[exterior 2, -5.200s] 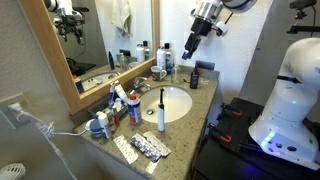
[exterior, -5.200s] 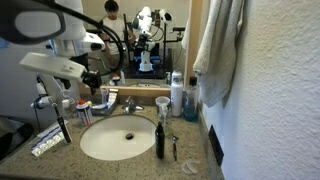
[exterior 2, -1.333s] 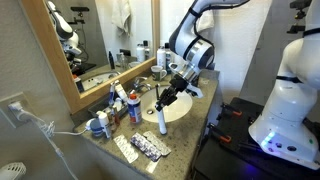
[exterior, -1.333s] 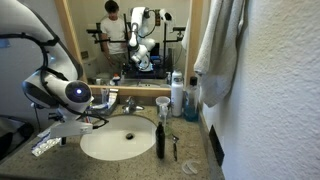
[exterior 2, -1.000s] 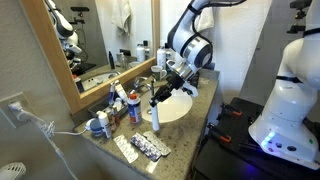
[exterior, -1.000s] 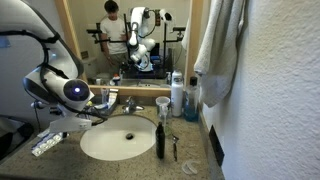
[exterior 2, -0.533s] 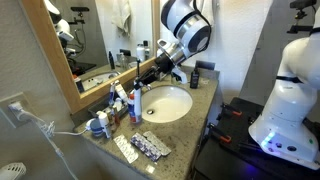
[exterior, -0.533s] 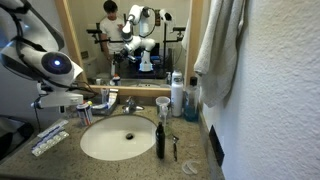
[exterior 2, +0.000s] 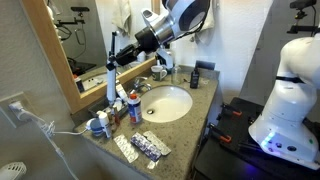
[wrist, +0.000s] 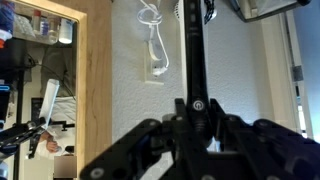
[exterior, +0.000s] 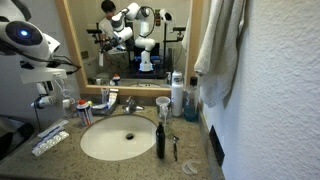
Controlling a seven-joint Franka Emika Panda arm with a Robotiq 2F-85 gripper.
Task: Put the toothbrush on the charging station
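Note:
My gripper (wrist: 197, 108) is shut on the toothbrush (wrist: 190, 55), a slim black stick with a round power button. It stands upright between the fingers, base toward the top of the wrist view. In an exterior view the gripper (exterior 2: 116, 56) holds the toothbrush (exterior 2: 110, 50) upright above the clutter at the mirror's foot. Right below it stands a small white stand, probably the charging station (exterior 2: 95, 126); I cannot tell whether they touch. In the exterior view from the front, the gripper (exterior: 52, 72) hangs at the far left of the counter, and the toothbrush is hard to make out there.
The oval sink (exterior 2: 185, 108) fills the counter's middle, with a faucet (exterior: 130, 103) behind it. A dark pump bottle (exterior: 159, 138) stands at the sink's front, and a clear cup (exterior: 162, 105) behind. Blister packs (exterior 2: 145, 148) lie at the counter end. Tubes and bottles crowd around the station. A towel (exterior: 220, 50) hangs nearby.
The gripper, open earlier, has shut on the toothbrush, lifted it from beside the sink and carried it up and over to the clutter by the mirror, keeping it upright.

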